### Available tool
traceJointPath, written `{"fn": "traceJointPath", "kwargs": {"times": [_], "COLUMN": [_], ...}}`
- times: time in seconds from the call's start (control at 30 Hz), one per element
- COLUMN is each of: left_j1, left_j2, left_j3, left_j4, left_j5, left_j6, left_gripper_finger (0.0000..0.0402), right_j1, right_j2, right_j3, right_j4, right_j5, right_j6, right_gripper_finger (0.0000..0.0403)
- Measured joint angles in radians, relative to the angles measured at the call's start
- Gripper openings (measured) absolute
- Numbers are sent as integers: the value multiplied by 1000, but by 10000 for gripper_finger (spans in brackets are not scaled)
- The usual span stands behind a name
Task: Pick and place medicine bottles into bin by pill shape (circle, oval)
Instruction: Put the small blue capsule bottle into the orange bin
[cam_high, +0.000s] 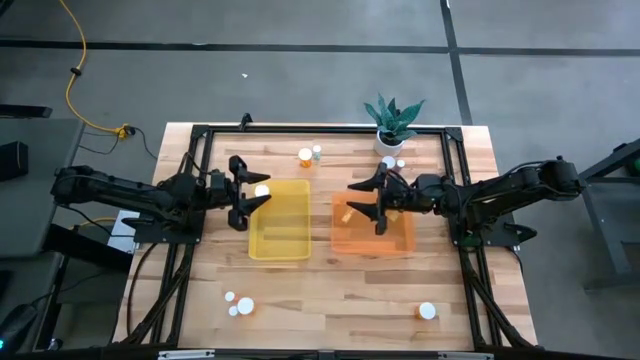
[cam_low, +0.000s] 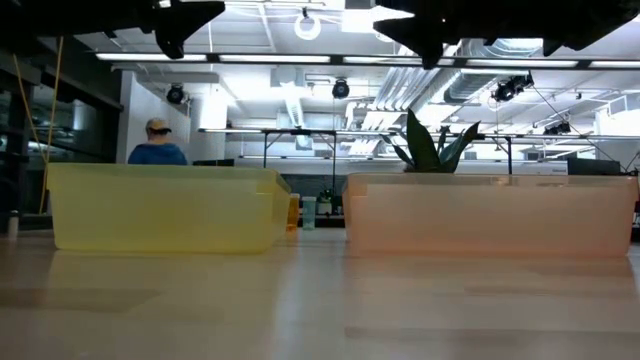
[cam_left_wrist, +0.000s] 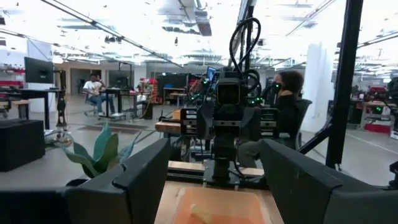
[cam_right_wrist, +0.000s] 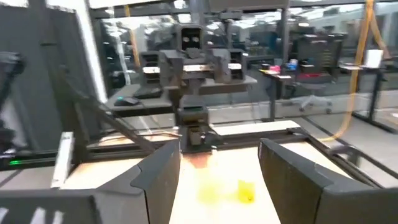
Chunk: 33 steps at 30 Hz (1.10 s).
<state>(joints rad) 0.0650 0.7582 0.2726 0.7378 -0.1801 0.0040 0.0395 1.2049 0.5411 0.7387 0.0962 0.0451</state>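
Note:
My left gripper (cam_high: 243, 192) hangs open over the left rim of the yellow bin (cam_high: 285, 245). A white cap (cam_high: 262, 190) shows below the gap between its fingers, just inside that rim. My right gripper (cam_high: 372, 205) hangs open over the left part of the orange bin (cam_high: 395, 245), where a pale thing (cam_high: 345, 212) lies. Medicine bottles stand on the table: two (cam_high: 305, 155) behind the yellow bin, two (cam_high: 388, 162) by the plant, three (cam_high: 238, 303) at the near left, one (cam_high: 427, 311) at the near right. Both wrist views show nothing between the fingers.
A green plant in a white pot (cam_high: 390, 135) stands at the far edge behind the orange bin. A black frame (cam_high: 200, 135) runs around the table. The two bins stand side by side with a narrow gap (cam_low: 315, 225). People sit in the room beyond (cam_low: 157, 145).

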Motion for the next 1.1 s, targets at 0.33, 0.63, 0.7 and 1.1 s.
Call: {"fn": "traceJointPath", "kwargs": {"times": [0.33,0.63,0.7,1.1], "left_j1": [0,0,0,0], "left_j2": [0,0,0,0], "left_j3": [0,0,0,0], "left_j4": [-8,-8,-8,-12], "left_j5": [-104,-104,-104,-104], "left_j6": [-26,-27,-27,-27], "left_gripper_finger": [241,241,241,241], "right_j1": [-43,-108,-114,-289], "right_j2": [1,0,0,45], "right_j3": [61,221,221,126], "right_j4": [-398,-1256,-1344,-1353], "right_j5": [464,593,661,643], "right_j6": [188,697,800,962], "right_gripper_finger": [209,209,209,209]}}
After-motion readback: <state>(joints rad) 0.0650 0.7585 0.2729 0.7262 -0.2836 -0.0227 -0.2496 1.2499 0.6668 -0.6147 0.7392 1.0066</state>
